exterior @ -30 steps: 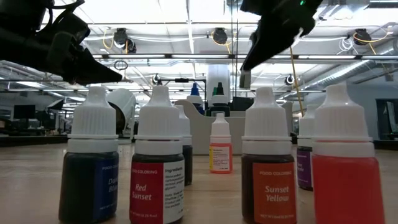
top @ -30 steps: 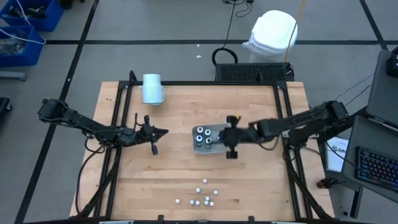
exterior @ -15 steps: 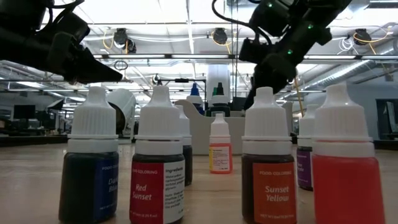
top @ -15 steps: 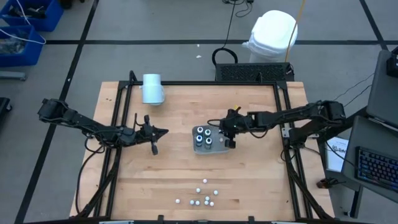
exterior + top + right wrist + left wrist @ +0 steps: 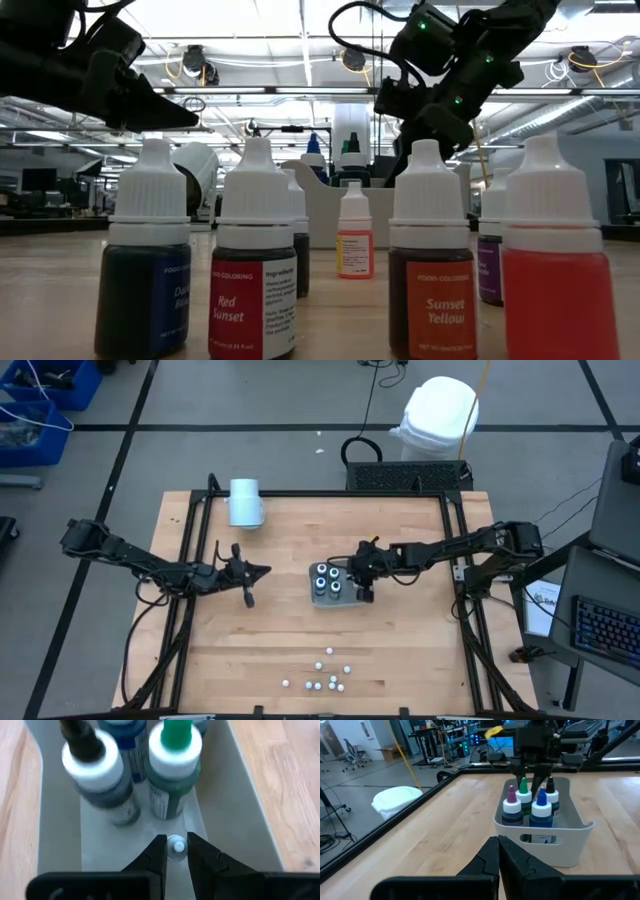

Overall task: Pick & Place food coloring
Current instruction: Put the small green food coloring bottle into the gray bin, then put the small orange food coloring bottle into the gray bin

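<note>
Right gripper (image 5: 175, 851) down inside translucent grey rectangular tray (image 5: 334, 600), fingers pinching tiny white-capped food coloring bottle (image 5: 175, 845) right beside green-capped bottle (image 5: 173, 767) and black-capped bottle (image 5: 96, 775). Four bottles standing in tray at table centre. Loose cluster of small white-capped bottles (image 5: 325, 672) sits near table front edge, well apart from tray. Left gripper (image 5: 262, 571) clenched on nothing, hovering over bare wood left of tray. Pale blue cylinder (image 5: 245, 501) lies at back left.

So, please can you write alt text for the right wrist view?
The right gripper holds a small white-capped bottle between its fingers, inside the grey tray. Beyond it in the tray stand a green-tipped bottle and a black-tipped bottle.
</note>
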`<state>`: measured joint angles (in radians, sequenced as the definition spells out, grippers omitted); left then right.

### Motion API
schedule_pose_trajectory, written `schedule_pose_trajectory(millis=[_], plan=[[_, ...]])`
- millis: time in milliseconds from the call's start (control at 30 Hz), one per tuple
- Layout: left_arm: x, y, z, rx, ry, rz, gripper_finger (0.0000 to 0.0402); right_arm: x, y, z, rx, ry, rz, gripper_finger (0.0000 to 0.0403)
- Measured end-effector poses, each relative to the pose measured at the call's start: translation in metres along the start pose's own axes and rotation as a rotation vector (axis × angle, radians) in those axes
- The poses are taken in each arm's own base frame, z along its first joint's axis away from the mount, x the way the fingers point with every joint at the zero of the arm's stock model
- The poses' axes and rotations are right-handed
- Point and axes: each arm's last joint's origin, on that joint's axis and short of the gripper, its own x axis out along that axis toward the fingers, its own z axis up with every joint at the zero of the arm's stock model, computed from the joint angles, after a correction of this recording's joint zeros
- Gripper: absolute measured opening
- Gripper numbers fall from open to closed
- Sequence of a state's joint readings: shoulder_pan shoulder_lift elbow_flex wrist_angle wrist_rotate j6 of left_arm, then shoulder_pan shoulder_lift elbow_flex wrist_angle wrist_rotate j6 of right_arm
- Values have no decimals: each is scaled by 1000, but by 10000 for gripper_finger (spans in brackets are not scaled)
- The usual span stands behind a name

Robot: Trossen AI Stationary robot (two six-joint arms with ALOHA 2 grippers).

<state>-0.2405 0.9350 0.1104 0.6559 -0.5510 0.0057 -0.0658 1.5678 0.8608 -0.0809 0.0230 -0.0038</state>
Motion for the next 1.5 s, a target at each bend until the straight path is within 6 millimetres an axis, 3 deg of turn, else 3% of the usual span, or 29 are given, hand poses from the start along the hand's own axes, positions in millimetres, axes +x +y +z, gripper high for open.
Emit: schedule_pose_trajectory(millis=[867,1000,1133,1333,1500], plan=[[1,1,0,-11,2,2,8,1,0,0,36,1,-5,98],[1,1,0,-11,2,2,8,-6,0,3,13,-21,-3,99],[1,1,-1,-9,6,1,8,-35,-1,12,-56,-70,-6,91],[1,1,-4,-22,39,-21,8,-108,-7,15,-132,-213,33,44],[1,0,-5,-16,47,-37,8,-158,-10,-5,-130,-404,83,6]])
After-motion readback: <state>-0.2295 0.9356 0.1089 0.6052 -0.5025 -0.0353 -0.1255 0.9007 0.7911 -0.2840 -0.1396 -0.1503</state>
